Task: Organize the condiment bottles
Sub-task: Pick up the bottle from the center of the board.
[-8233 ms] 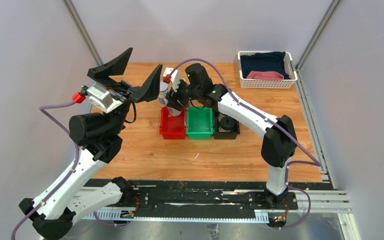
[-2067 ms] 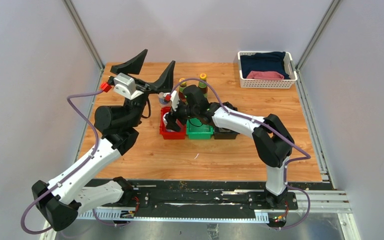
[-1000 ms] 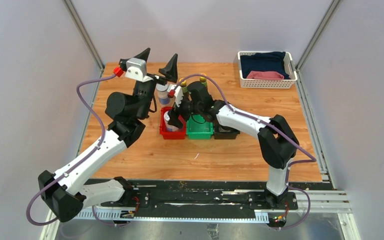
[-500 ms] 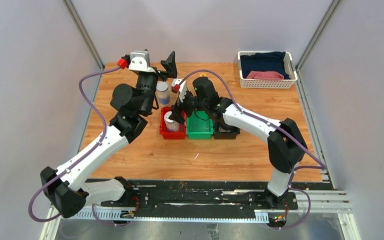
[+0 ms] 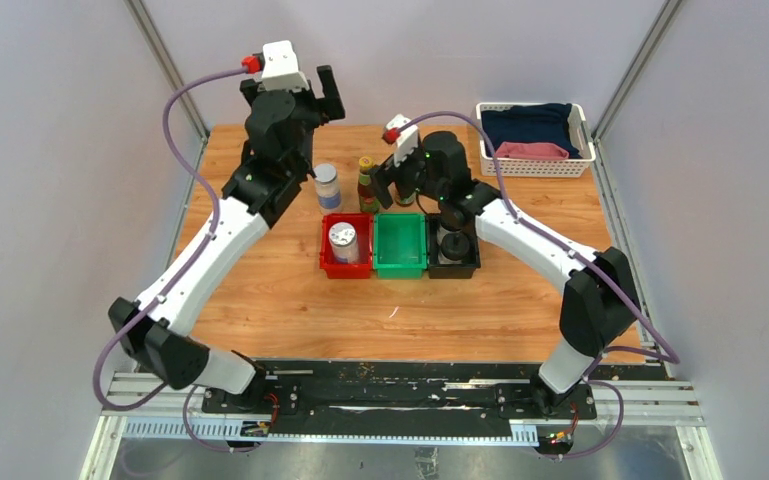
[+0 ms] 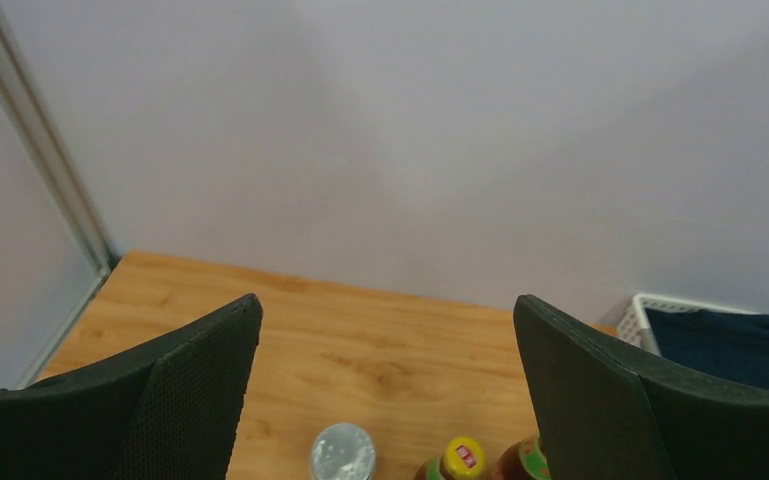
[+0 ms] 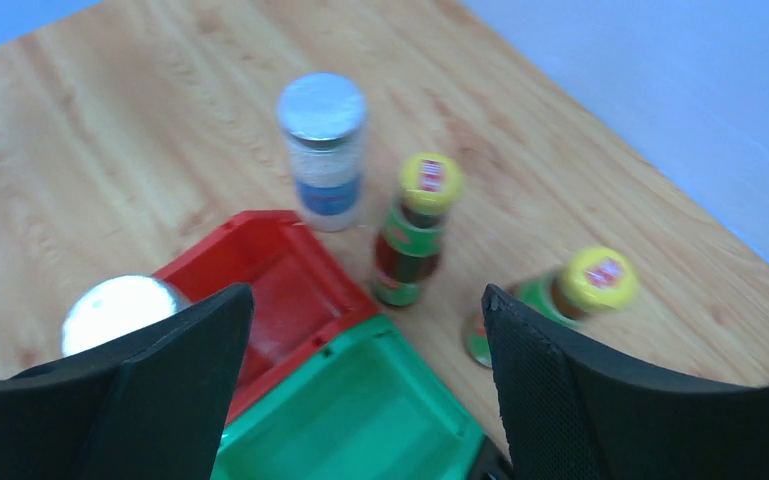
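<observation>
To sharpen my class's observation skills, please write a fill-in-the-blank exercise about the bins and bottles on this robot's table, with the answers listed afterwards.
1. The red bin holds one jar with a ____ lid.
2. The middle bin of the three is coloured ____.
3. The brown bottle nearest the red bin has a ____ cap.

Missing words: silver; green; yellow.

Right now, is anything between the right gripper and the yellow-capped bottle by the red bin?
No, nothing visible. The right gripper, jaws open, looks straight at that brown bottle; the silver-lidded jar stands apart beside it.
</observation>
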Controlling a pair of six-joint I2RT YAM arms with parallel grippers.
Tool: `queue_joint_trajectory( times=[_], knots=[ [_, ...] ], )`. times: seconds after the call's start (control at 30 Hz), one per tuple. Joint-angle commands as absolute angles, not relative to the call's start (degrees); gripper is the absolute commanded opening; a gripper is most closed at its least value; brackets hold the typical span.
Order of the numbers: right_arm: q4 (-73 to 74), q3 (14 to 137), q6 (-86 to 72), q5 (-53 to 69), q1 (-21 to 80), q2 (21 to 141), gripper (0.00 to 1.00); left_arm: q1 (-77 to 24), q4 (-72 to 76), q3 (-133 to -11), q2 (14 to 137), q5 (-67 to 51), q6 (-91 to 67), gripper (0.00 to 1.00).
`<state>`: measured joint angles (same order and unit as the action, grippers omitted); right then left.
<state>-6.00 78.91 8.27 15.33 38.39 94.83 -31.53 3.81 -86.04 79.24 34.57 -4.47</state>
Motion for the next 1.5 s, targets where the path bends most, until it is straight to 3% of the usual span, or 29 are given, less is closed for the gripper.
queue_joint_trajectory(
  times=[0.0,0.23,0.63,1.47],
  knots=[
    [-6.3,79.9,2.6,5.4,34.6,93.2,0.88,-27.1,-18.7,-95.2,87.1,33.3,-14.1,1.0],
    [-2.2,82.3,0.4,0.1,31.6,93.6,0.88,-21.6,-34.0,-101.8,96.3,20.9,-22.1,1.0],
    [-0.8,83.3,-1.4,0.0,30.4,94.6,0.88,-20.7,-43.7,-100.0,100.5,16.0,-23.9,1.0],
    [-3.1,80.7,-3.0,4.4,27.6,94.5,0.89,-20.7,-31.6,-92.2,105.5,18.1,-22.9,0.99]
  ],
)
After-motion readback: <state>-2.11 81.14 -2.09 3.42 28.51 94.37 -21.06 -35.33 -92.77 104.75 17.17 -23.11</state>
